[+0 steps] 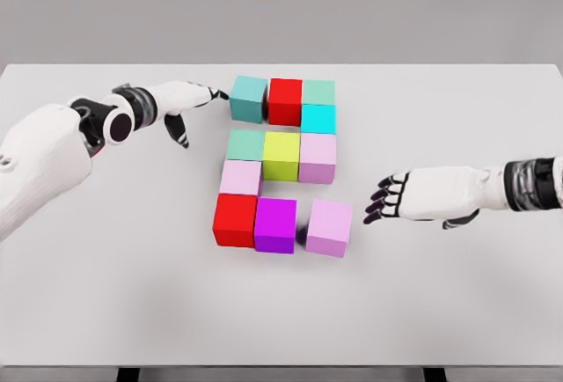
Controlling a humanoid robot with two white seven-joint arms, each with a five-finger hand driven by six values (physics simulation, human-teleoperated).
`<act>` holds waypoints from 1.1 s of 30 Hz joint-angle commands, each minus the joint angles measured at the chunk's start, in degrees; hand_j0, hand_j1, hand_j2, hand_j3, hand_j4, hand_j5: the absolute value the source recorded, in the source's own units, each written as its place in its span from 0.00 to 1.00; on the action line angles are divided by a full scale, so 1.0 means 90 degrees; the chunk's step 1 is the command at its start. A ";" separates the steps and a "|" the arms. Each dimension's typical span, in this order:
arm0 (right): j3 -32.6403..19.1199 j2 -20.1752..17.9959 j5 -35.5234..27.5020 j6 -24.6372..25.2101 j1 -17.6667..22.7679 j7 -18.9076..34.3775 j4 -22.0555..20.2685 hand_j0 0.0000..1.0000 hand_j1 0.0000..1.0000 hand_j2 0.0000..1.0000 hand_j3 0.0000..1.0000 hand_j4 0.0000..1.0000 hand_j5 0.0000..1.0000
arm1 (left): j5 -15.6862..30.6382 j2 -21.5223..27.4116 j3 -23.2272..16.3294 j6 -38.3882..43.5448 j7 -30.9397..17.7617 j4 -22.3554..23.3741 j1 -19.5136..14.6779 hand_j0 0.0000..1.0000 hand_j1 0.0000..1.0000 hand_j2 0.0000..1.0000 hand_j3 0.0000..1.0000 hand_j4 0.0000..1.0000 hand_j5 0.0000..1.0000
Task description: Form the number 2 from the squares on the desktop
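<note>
You see no brand, label or writing anywhere on the cubes or the hands. The surface is a plain white table (pixel 457 312) with a grey wall behind it and dark legs showing under its near edge.

Your left hand (pixel 180 105) lies flat with fingers extended and holding nothing; its fingertips touch or nearly touch the teal cube (pixel 249 99), the top-left block of the figure. Beyond that, away from those fingertips, sit the red cube (pixel 285 100), then the mint cube (pixel 318 92) with the cyan cube (pixel 318 119) just in front of it.

Your right hand (pixel 422 195) is open too, dark fingertips spread and gripping nothing. They point at the loose pink cube (pixel 329 227), near them but apart, which stands a small gap away from the magenta cube (pixel 275 224). Further from those fingers comes the lower red cube (pixel 235 220).

Between the two hands runs the middle row: the green cube (pixel 245 144), the yellow-green cube (pixel 281 155) and the lilac cube (pixel 318 157), with the pale pink cube (pixel 240 177) below the green one.
</note>
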 commanded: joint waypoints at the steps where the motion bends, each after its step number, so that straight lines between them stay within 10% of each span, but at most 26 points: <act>1: 0.0085 0.0033 -0.0016 0.0015 0.0000 -0.0002 -0.0121 1.00 1.00 1.00 1.00 1.00 1.00 | -0.0003 0.0009 -0.0018 -0.0022 0.0015 -0.0012 -0.0010 1.00 1.00 1.00 1.00 1.00 1.00; 24: 0.0115 0.0355 -0.0045 0.0015 -0.0146 -0.0002 -0.0082 1.00 1.00 1.00 1.00 1.00 1.00 | 0.0056 0.0126 0.0031 -0.0374 0.0015 0.0213 -0.0068 1.00 1.00 1.00 1.00 1.00 1.00; 33: 0.0242 0.0394 0.0082 0.0015 -0.0176 -0.0002 0.0006 1.00 1.00 1.00 1.00 1.00 1.00 | 0.1393 0.1103 0.0050 -0.2288 -0.0044 0.0135 -0.0127 1.00 1.00 1.00 1.00 1.00 1.00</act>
